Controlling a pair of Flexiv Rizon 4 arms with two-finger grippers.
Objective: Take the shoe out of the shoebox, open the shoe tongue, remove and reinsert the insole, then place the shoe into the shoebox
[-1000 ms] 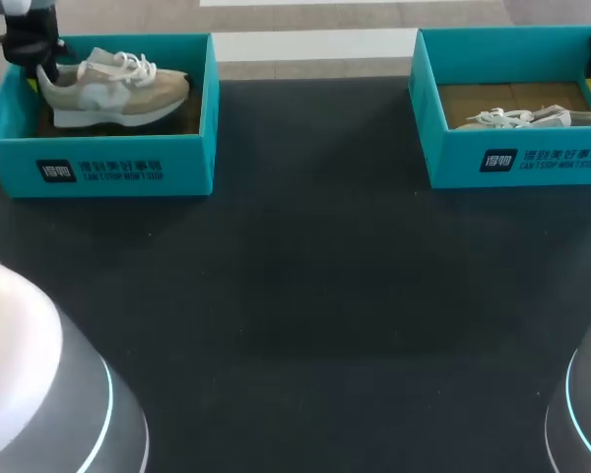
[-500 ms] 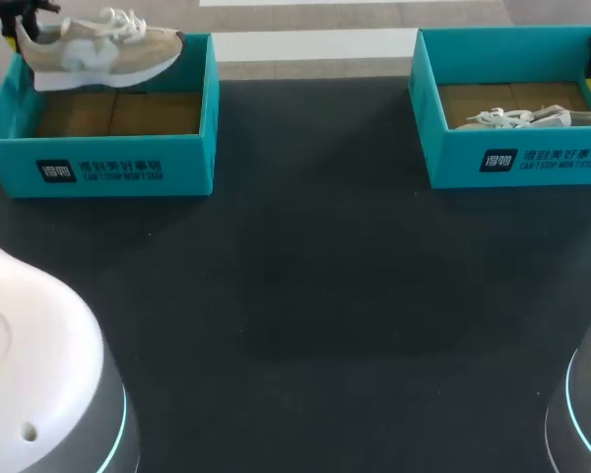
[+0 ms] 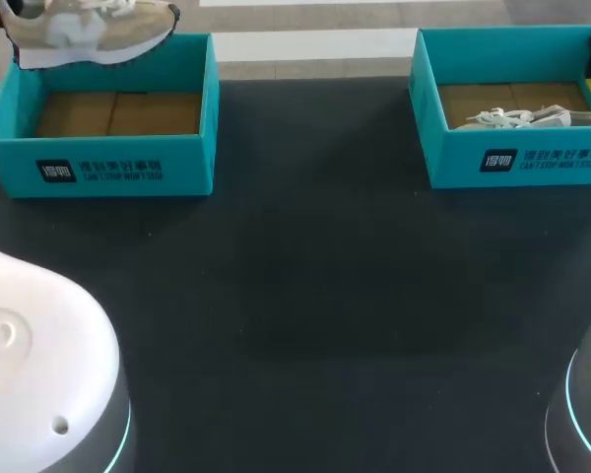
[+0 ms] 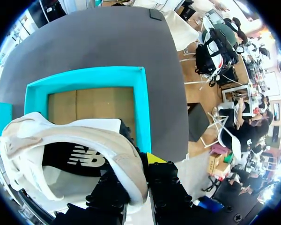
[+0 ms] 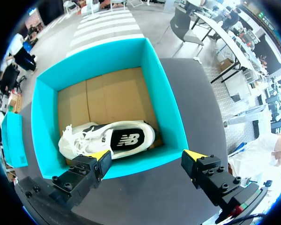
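Observation:
A beige sneaker with white laces [image 3: 91,30] hangs in the air above the far-left corner of the empty left teal shoebox [image 3: 108,169]. In the left wrist view my left gripper [image 4: 139,162] is shut on the sneaker's heel collar [image 4: 124,161], with the box's cardboard floor [image 4: 91,103] below. A second sneaker [image 5: 107,138] sits upright in the right teal shoebox [image 3: 517,163]. My right gripper [image 5: 147,162] hovers open above that box's near wall [image 5: 131,166], with nothing between its fingers.
Dark table surface [image 3: 305,286] stretches between and in front of the two boxes. The white bases of my arms rise at the near left [image 3: 39,374] and the near right [image 3: 586,404].
The left gripper has lifted the beige sneaker up out of the left shoebox, leaving the box empty. The right arm and the right box have not moved.

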